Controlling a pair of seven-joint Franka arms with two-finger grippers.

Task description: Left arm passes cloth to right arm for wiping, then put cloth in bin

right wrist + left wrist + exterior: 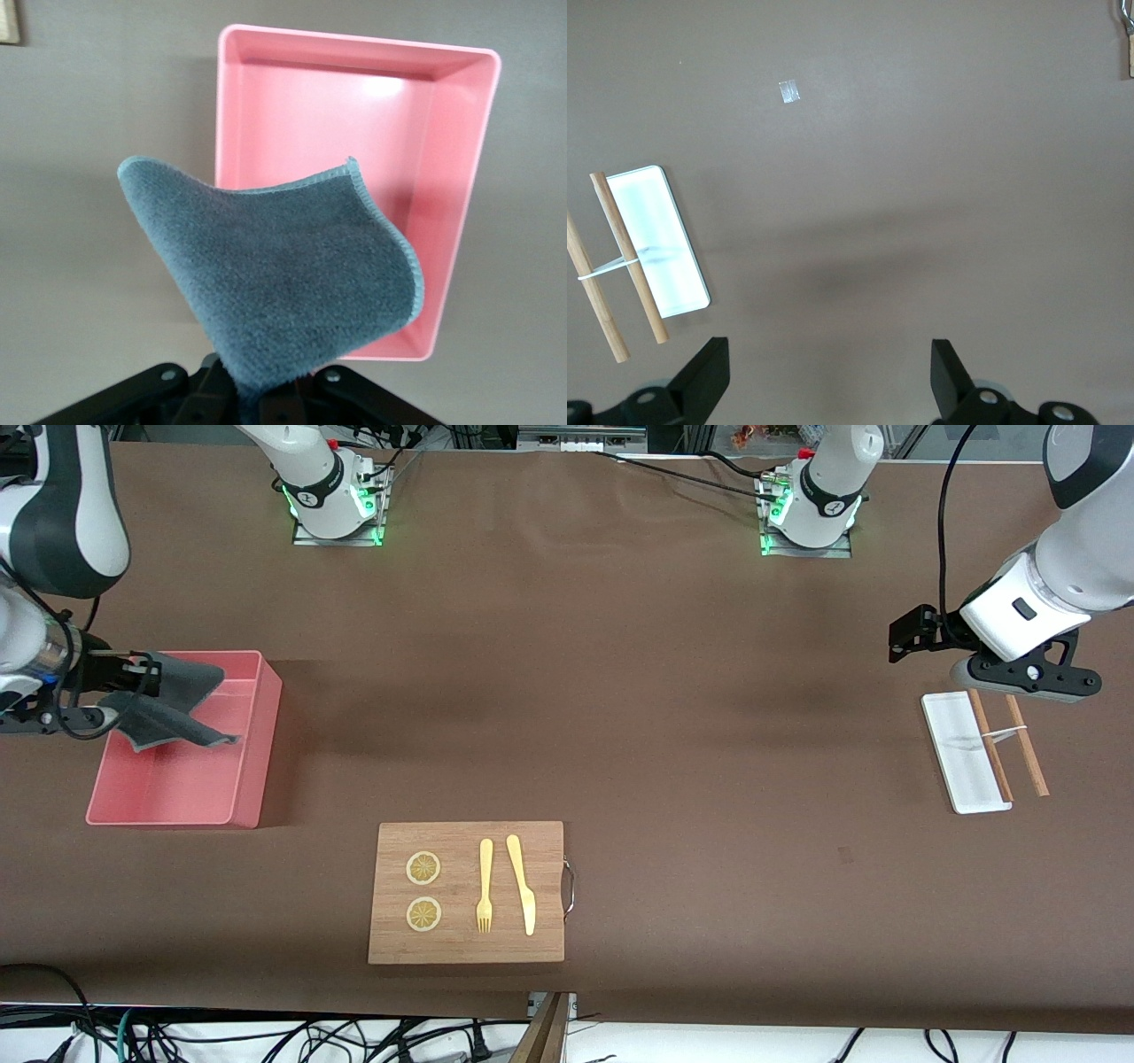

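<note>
The cloth (177,701), a grey rag, hangs from my right gripper (144,679), which is shut on one of its edges. It dangles above the pink bin (257,735) at the right arm's end of the table, and its lower corner hangs down toward the bin's floor. In the right wrist view the cloth (275,266) droops from the right gripper (257,394) in front of the bin (328,115), which holds nothing else. My left gripper (905,638) hovers over the table at the left arm's end. It is open (828,359) with only bare table between its fingers (709,372).
A white tray (964,753) lies below the left gripper, beside two wooden sticks (1019,744) joined by a band. A wooden board (467,948) with two lemon slices, a fork and a knife sits near the front camera. A small scrap (788,91) lies on the brown tabletop.
</note>
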